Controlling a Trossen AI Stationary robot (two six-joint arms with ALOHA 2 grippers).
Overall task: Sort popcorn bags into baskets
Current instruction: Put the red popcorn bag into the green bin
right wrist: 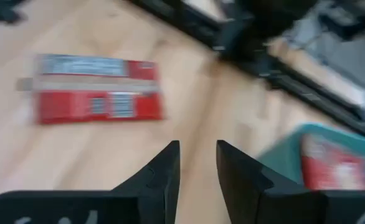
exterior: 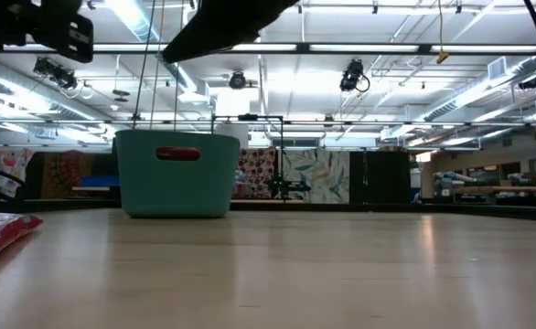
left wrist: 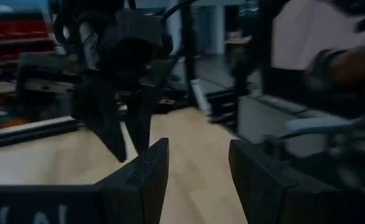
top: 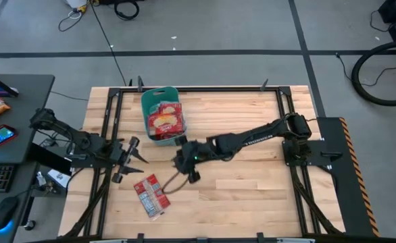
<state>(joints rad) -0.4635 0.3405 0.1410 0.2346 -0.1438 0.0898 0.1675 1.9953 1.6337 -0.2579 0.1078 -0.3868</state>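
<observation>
Popcorn bags, flat red packets with a yellow-orange picture and pale edges, lie in two places: a few are piled inside the teal plastic rectangular tub (top: 159, 113) at the far middle of the light wooden counter (top: 252, 196), the top one (top: 165, 120) lying face up and filling most of the opening, and another one (top: 151, 195) lies flat on the counter well nearer, left of centre, apart from the tub. In the low view a red packet (exterior: 3, 230) shows at the left edge on the wood, and red shows through the tub's handle cut-out. The right pincer (top: 186, 167) reaches in over the middle of the counter, between the tub and the loose packet, just beside the packet's far right corner but above it; its two dark fingers (right wrist: 164, 177) stand a little apart with bare wood showing in the gap, and nothing is clamped between them. The left pincer (top: 134, 151) hangs at the counter's left side, near the black frame rail, its fingers (left wrist: 142, 177) spread apart and holding nothing, pointing toward the right arm.
</observation>
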